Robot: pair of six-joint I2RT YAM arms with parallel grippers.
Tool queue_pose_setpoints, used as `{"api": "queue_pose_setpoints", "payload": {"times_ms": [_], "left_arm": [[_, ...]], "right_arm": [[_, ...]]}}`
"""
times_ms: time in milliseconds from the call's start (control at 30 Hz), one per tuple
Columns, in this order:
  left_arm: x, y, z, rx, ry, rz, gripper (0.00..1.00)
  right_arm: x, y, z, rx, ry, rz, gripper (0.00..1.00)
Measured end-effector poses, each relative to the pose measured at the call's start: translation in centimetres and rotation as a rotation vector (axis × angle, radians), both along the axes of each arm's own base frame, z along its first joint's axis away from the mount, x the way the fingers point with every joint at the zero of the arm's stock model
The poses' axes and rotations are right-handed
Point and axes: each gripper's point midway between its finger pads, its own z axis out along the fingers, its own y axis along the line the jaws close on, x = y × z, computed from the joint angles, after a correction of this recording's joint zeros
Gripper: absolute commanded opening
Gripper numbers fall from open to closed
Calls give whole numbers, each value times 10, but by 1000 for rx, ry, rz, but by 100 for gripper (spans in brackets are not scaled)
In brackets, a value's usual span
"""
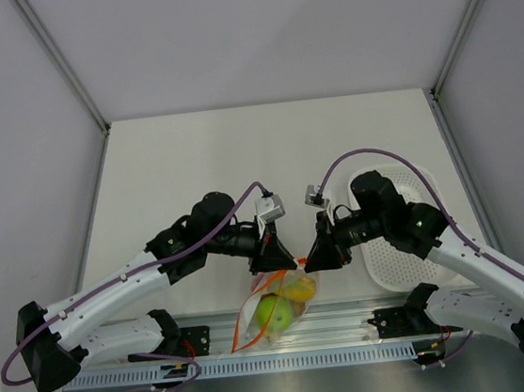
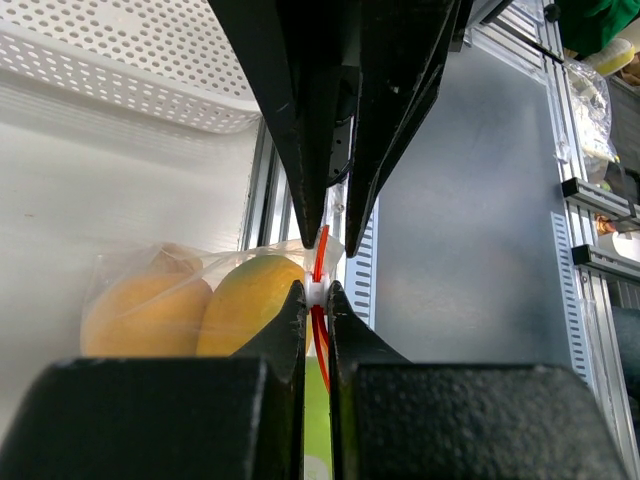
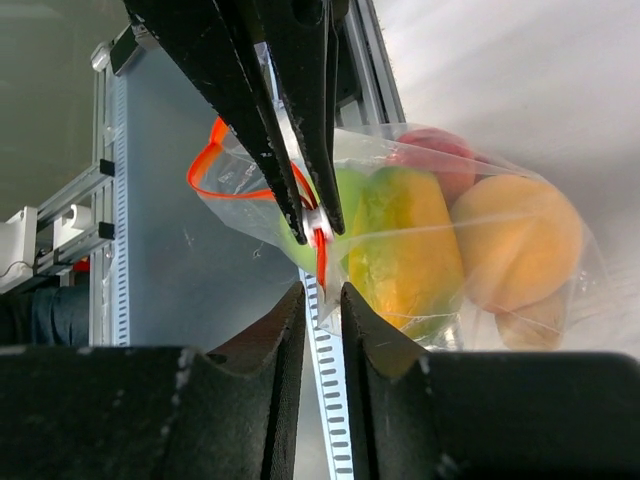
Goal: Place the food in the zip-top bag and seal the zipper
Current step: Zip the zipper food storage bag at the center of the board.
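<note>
The far table (image 1: 266, 148) lies open — nearer, the white tray (image 1: 398, 266) and the hanging zip-top bag (image 1: 280, 312) block the way.

- The zipper (image 3: 205, 160) is pinched between the closed fingertips of the left end effector (image 3: 318, 222), which enters from 12 o'clock.
- The right end effector (image 3: 322, 295) is seen at 6 o'clock, its fingers narrowly apart just below that pinch; whether anything is gripped cannot be told.
- The zip-top bag (image 3: 250, 215) is spread toward 3 o'clock, with the food inside: a green fruit (image 3: 350, 190), a yellow-green fruit (image 3: 410, 250), a red piece (image 3: 440, 160) and an orange fruit (image 3: 520, 245).
- A slack loop of the zipper is seen at 10 o'clock.
</note>
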Motion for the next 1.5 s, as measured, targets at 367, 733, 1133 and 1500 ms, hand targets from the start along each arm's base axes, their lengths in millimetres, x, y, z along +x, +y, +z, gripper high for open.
{"api": "queue_pose_setpoints", "payload": {"times_ms": [367,733,1133,1500], "left_arm": [[-1,0,0,-2,2,-8,1],[-2,0,1,-3,3,-9,1],[11,2,2,-1,-23,57,0],[16,11,4,17,-34,116,1]], "right_arm": [[-2,8,0,1,22,40,15],[-3,18,-4,3,60,77,0],[23,15,-3,17,19,-183,0],[52,5,4,51,19,-440,0]]}}
